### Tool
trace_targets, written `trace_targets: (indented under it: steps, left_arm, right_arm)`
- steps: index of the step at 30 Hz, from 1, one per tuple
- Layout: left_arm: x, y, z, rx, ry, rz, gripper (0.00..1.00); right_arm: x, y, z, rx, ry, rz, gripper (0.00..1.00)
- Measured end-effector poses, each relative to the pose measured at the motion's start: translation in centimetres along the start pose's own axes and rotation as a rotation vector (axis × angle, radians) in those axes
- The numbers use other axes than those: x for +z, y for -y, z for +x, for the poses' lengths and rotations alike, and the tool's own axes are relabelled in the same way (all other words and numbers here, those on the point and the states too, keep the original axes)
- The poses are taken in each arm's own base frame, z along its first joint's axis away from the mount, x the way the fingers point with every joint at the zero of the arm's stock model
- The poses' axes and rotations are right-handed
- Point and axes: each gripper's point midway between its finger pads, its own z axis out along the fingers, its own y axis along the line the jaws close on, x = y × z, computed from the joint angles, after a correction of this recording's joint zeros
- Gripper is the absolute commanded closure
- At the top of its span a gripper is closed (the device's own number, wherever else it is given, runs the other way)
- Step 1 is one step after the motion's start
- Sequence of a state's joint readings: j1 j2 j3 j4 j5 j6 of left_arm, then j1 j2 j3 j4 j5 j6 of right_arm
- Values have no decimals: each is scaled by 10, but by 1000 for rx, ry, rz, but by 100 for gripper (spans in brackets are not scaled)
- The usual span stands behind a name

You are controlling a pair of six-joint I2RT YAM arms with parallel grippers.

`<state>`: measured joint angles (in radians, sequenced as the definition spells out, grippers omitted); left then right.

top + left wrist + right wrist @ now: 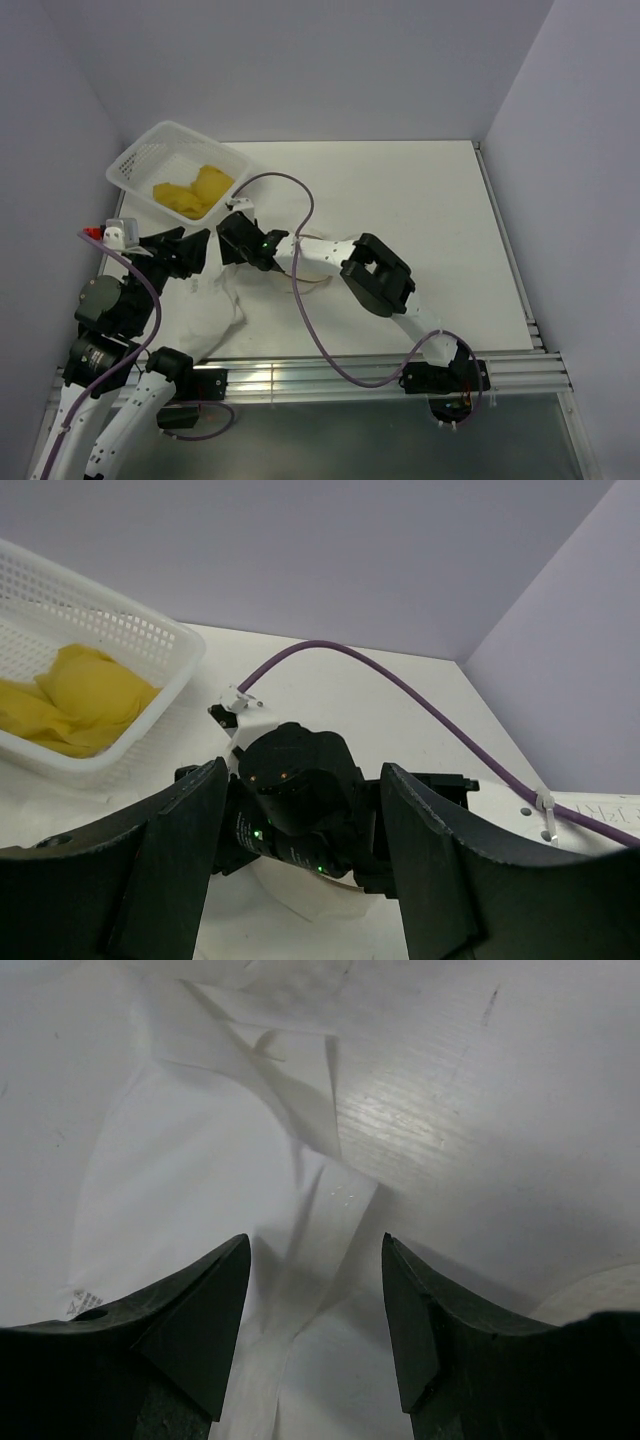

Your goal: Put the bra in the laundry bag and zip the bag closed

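Left gripper spread, empty; right gripper spread just above the white mesh laundry bag; yellow bra lies in the basket.

left claw, right claw both splayed wide

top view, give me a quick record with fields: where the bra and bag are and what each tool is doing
bra: yellow, lying in the white basket at the far left
laundry bag: white, crumpled on the table at the near left, bra not in it
left tool: open, holding nothing
right tool: open, over the bag's fabric
zip: cannot tell
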<state>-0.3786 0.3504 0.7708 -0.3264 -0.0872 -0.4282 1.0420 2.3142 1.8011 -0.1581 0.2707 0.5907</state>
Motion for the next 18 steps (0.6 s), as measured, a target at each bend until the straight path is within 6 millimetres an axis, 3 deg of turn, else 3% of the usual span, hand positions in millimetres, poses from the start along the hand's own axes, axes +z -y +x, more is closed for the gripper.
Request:
trace_targets:
  steps: [4, 8, 13, 15, 16, 18]
  left_arm:
    - [1, 1, 1, 4, 1, 4, 31]
    - [1, 1, 0, 8, 5, 5, 30]
    - [3, 0, 0, 17, 3, 2, 29]
    - [4, -1, 2, 20, -2, 0, 30]
    - [4, -1, 2, 20, -3, 0, 29]
    - [5, -1, 3, 20, -6, -2, 29]
  right_arm:
    - [2, 5, -5, 12, 2, 7, 39]
    - [7, -6, -9, 38, 12, -48, 44]
    - [19, -14, 1, 54, -14, -95, 46]
    - [23, -13, 7, 54, -26, -96, 59]
    - [24, -14, 8, 57, -28, -99, 81]
    - [24, -15, 9, 65, -28, -110, 95]
